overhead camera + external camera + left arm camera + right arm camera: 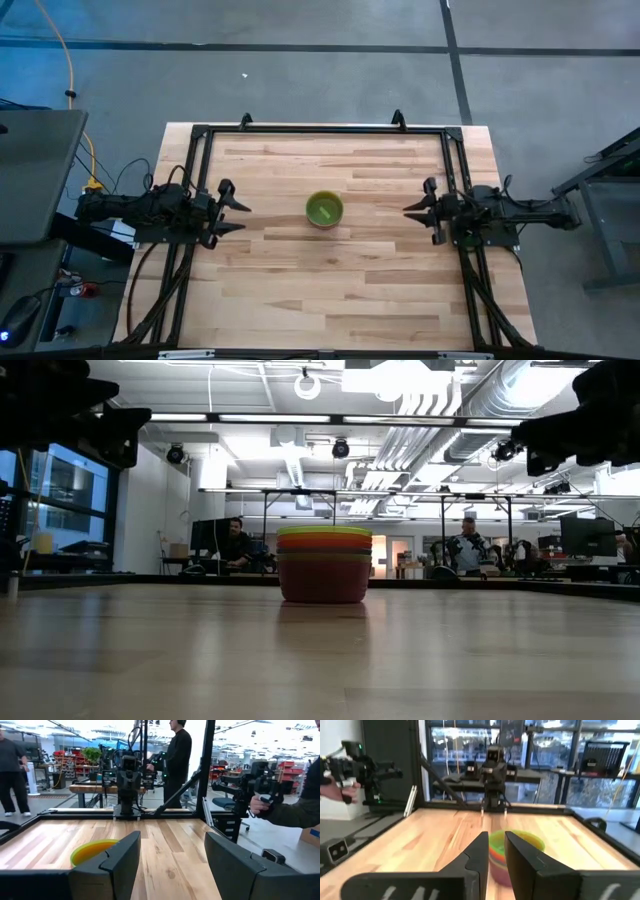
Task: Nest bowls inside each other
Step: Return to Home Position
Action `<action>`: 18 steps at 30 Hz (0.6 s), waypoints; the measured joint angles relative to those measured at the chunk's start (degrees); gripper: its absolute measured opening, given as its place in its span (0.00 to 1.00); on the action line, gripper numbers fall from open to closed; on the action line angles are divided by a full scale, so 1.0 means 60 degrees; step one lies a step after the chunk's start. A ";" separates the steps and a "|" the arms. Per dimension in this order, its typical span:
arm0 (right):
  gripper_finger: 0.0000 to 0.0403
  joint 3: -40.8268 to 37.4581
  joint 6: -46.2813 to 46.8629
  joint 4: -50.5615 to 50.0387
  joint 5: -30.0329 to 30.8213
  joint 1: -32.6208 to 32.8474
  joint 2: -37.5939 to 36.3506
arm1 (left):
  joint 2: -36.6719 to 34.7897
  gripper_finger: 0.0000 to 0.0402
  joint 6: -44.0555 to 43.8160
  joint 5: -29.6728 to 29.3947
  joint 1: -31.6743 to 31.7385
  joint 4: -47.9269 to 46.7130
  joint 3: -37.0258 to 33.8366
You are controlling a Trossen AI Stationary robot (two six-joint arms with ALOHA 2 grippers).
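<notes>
Now the bowls [324,210] sit nested in one stack mid-desk [300,290], green innermost; left pincer [232,207] wide, right pincer [418,210] narrow.

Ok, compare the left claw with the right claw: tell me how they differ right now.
The left claw sits at the table's left side, the right claw at its right side, so they point toward each other. In its own wrist view the left claw's fingers stand wide apart, while the right claw's fingers leave only a narrow gap. Shared: both are empty, clear of the stack of bowls between them.
</notes>
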 joint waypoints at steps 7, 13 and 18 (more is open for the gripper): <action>0.13 0.0007 -0.0163 -0.0469 0.0115 0.0000 0.0007 | 0.0000 0.53 0.0076 -0.0085 0.0002 -0.0004 0.0000; 0.13 0.0007 -0.0401 -0.0528 0.0543 0.0000 0.0022 | 0.0000 0.53 0.0076 -0.0085 0.0000 -0.0004 0.0000; 0.13 0.0007 -0.0357 -0.0532 0.0508 0.0004 0.0022 | 0.0000 0.53 0.0075 -0.0085 0.0004 -0.0012 0.0000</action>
